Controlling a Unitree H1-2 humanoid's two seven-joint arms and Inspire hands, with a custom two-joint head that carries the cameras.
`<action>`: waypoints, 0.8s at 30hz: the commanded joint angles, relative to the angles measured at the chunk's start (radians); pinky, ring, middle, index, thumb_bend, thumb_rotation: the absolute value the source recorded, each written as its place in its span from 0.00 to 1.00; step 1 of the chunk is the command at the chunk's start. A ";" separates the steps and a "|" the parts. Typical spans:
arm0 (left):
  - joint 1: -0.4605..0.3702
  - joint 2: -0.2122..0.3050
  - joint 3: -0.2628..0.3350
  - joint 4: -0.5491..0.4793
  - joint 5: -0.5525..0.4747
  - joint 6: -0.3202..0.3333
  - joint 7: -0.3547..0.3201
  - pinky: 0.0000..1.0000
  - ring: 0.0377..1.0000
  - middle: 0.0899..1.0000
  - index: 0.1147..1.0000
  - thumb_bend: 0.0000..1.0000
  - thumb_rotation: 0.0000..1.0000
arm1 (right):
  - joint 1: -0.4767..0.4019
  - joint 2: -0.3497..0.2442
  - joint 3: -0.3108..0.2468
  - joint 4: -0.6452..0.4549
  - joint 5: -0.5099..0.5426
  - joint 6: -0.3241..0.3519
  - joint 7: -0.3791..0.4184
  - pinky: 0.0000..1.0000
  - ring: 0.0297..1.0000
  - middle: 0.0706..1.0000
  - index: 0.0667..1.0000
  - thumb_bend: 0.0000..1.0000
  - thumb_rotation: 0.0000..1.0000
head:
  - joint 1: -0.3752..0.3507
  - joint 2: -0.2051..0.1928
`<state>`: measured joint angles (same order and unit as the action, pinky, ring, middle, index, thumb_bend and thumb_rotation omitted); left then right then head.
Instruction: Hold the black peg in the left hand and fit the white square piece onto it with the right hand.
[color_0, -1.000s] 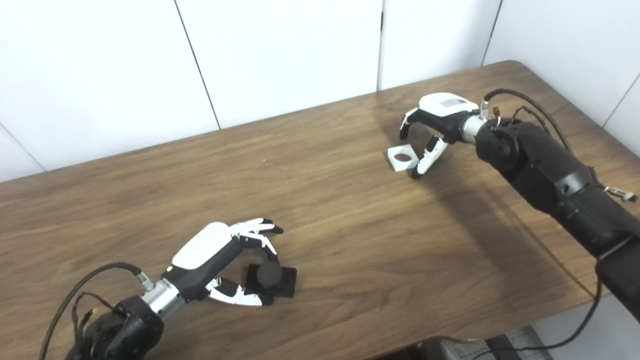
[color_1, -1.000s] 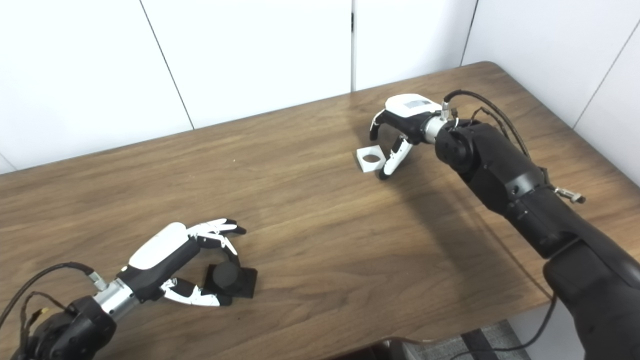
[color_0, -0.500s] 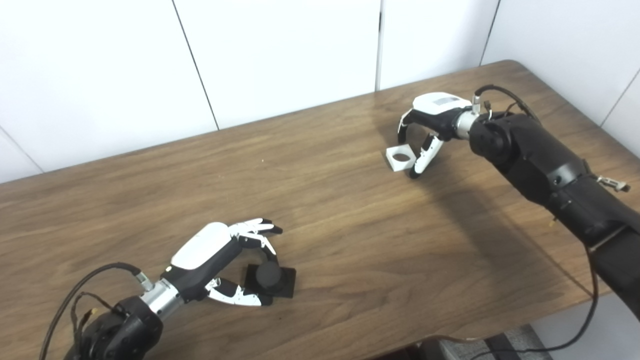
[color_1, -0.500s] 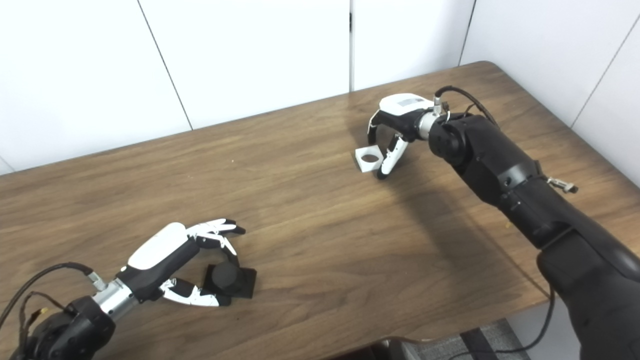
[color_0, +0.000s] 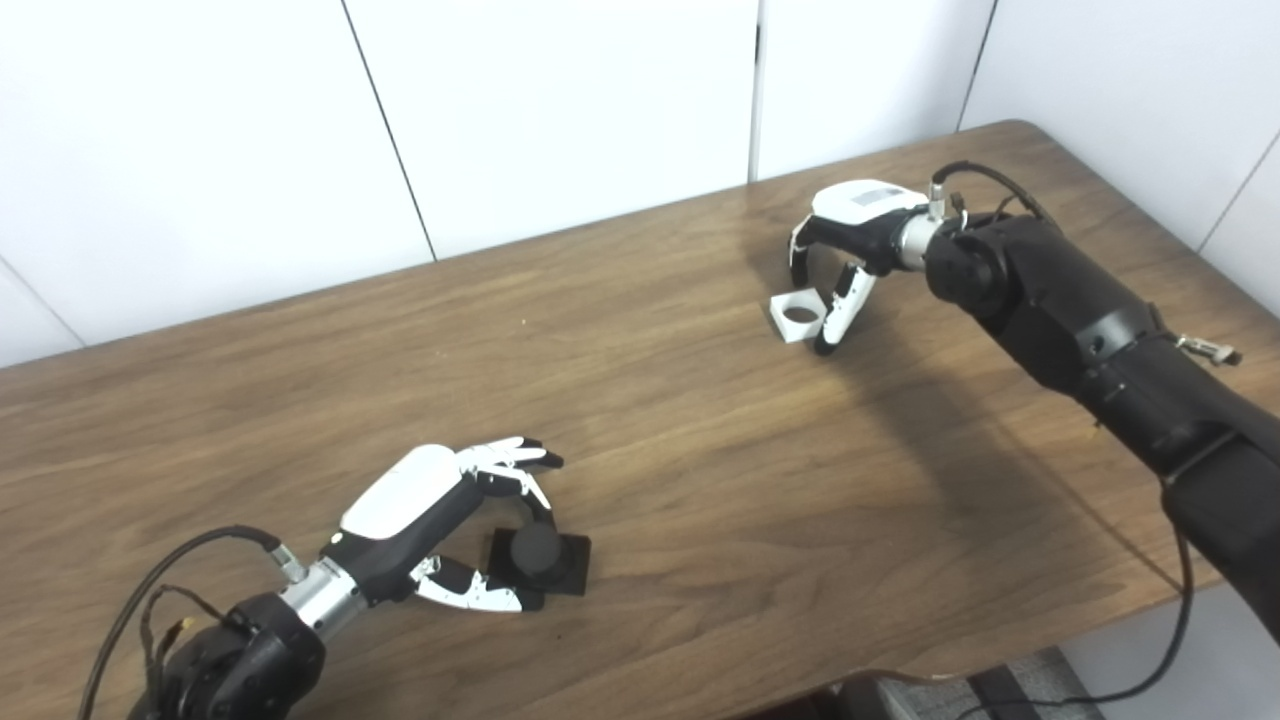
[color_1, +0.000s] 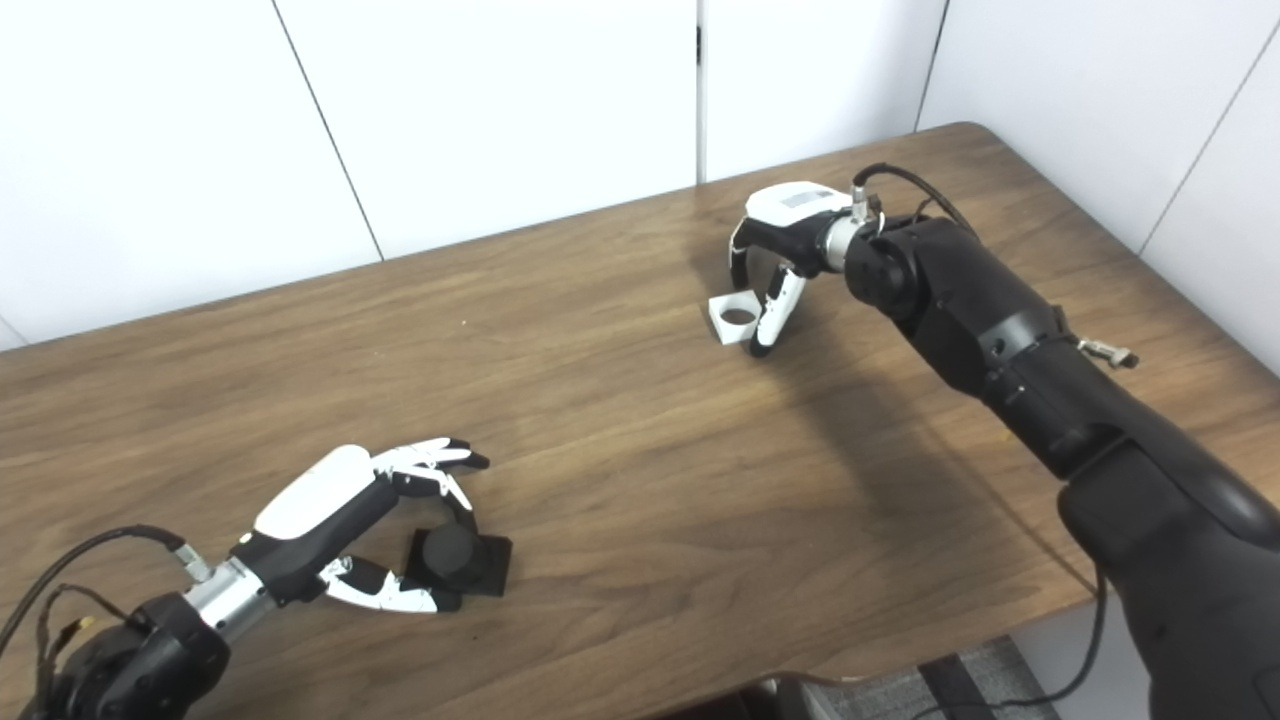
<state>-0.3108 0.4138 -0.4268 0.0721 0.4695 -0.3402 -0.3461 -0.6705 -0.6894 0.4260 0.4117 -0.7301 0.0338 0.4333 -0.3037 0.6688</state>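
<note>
The black peg (color_0: 537, 556) stands on its square black base on the wooden table (color_0: 720, 470), near the front left. My left hand (color_0: 432, 508) lies around it, open: fingers arch over the far side and the thumb (color_0: 478, 594) lies along the near side. I cannot tell whether they touch it. The white square piece (color_0: 798, 314), with a round hole, lies flat at the back right. My right hand (color_0: 848, 228) is arched over it and open, fingers curled down behind it and the thumb (color_0: 832, 312) against its right edge.
White wall panels (color_0: 560, 110) rise right behind the table's far edge. The table's rounded back right corner (color_0: 1030, 130) is close to the right arm (color_0: 1080, 330). Bare wood lies between the two hands. Cables loop off both wrists.
My right hand has shifted a little to the left, so it sits more closely over the white piece. The left hand and the black peg have not moved.
</note>
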 joint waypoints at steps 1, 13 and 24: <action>0.014 0.026 -0.020 0.022 0.091 0.046 -0.031 0.89 0.92 0.85 0.43 0.52 0.06 | -0.001 0.034 0.031 0.017 -0.020 -0.017 0.006 0.90 0.90 0.85 0.61 0.68 0.26 | 0.001 0.002; 0.015 0.029 -0.018 0.024 0.086 0.043 -0.029 0.89 0.92 0.85 0.43 0.52 0.07 | -0.009 0.038 0.041 0.030 -0.053 -0.049 -0.041 0.86 0.87 0.82 0.45 0.51 0.15 | 0.000 0.005; 0.023 0.034 -0.019 0.008 0.089 0.051 -0.035 0.88 0.92 0.85 0.43 0.52 0.07 | 0.007 0.030 0.034 0.015 -0.048 -0.042 -0.049 0.86 0.87 0.82 0.45 0.51 0.15 | -0.002 0.011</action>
<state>-0.3080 0.4147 -0.4274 0.0642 0.4747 -0.3318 -0.3457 -0.6810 -0.6742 0.4384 0.4150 -0.7413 -0.0148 0.3895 -0.3053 0.6780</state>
